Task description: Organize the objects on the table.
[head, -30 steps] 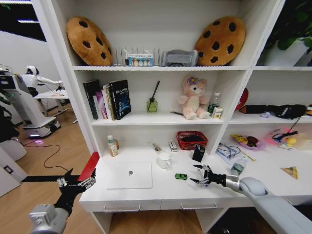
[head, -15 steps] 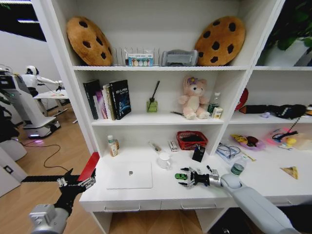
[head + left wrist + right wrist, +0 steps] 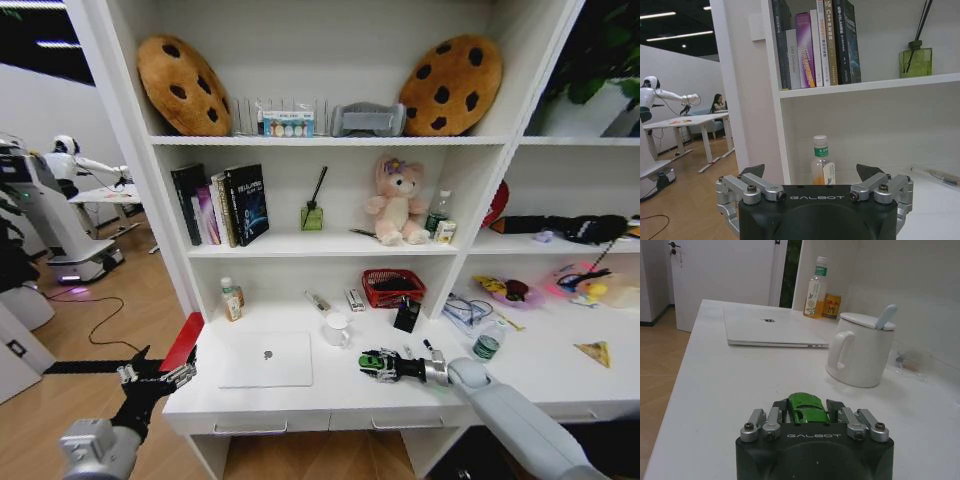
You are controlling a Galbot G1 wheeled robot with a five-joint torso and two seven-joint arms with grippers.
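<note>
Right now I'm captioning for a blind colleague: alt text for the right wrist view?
The right gripper is closed around a small green toy car on the white desk. Beyond it stand a lidded white mug and a closed silver laptop.

You had the white desk (image 3: 300,400) carrying a closed silver laptop (image 3: 266,360) near its left end, a lidded white mug (image 3: 336,329) just right of it, a green toy car (image 3: 372,362) nearer, and a yellow triangular piece (image 3: 596,352) far right.
</note>
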